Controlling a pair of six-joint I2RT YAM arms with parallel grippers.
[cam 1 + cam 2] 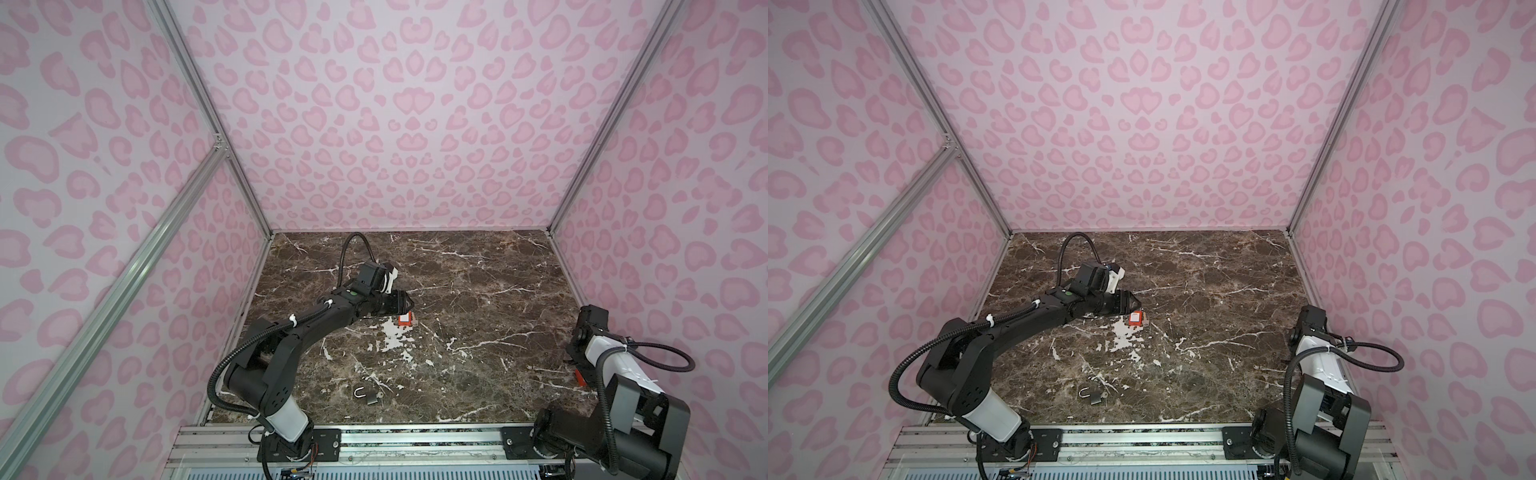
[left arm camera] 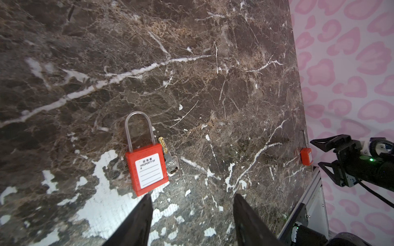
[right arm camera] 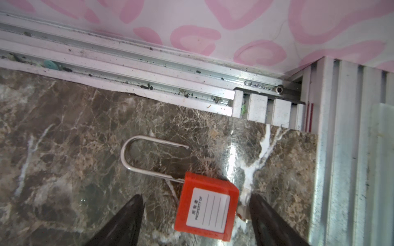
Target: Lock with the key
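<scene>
Red padlock (image 2: 148, 170): shackle points away from left gripper (image 2: 191, 197), key (image 2: 169, 157) lying alongside.
left gripper: jaws apart, empty.
right gripper (image 3: 196, 196): jaws apart, empty.

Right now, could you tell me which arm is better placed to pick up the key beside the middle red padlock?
Left. The left gripper hovers open just short of the key, which lies beside the middle red padlock. The right gripper is open over a second red padlock at the table's right edge.

top views: high, facing down, sharing whole table (image 1: 478, 270) | wrist views: close, downward
</scene>
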